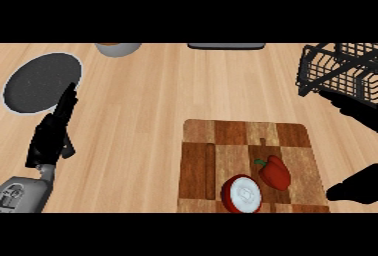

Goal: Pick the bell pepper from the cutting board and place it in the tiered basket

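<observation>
A red bell pepper (275, 173) with a green stem lies on the checkered wooden cutting board (203, 165), right of the board's middle. The black wire tiered basket (341, 67) stands at the far right of the counter, beyond the board. My right hand (357, 187) shows only as a dark shape at the right edge, just right of the board and apart from the pepper. My left hand (53, 131) rests open at the left, fingers straight and pointing away, holding nothing.
A halved red onion (242, 194) sits on the board's near edge, touching or almost touching the pepper's left. A dark round plate (33, 85) lies at far left. A grey bowl (118, 48) and a dark flat object (225, 46) sit along the back.
</observation>
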